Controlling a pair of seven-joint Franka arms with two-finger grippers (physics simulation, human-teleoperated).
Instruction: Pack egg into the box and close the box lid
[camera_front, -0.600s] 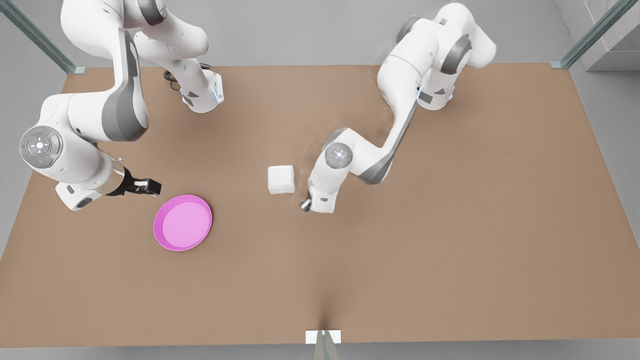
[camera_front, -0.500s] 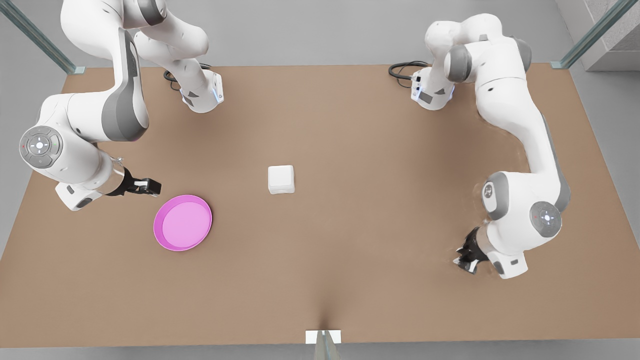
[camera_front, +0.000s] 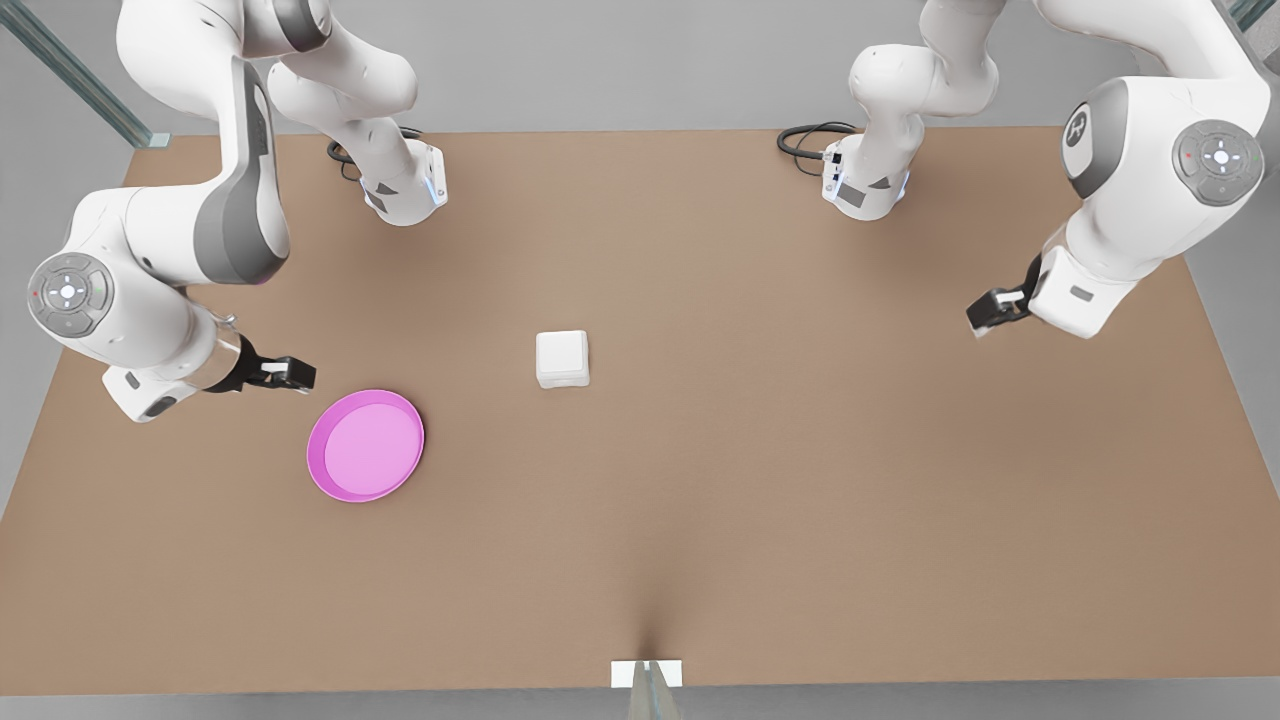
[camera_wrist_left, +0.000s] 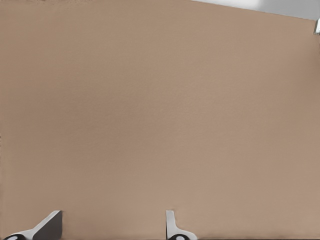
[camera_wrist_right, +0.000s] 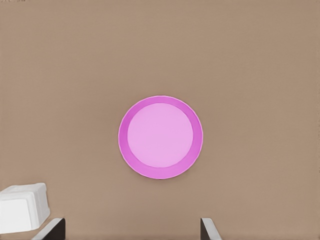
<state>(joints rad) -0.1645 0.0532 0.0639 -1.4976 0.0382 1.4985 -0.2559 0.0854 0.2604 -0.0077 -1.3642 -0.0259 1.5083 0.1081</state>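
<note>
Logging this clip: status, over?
Right gripper open beside pink plate. Left gripper open, waiting over table. Box apart from both, box lid down.

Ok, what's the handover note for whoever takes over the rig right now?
Right pincer: open, holding nothing, beside the pink plate at the front view's left.
Left pincer: open, holding nothing, over the table at the front view's right, far from the box.
The box sits mid-table with its lid down.
Done: lid looks shut.
Left: whether the egg is inside cannot be told; confirm that first.
</note>
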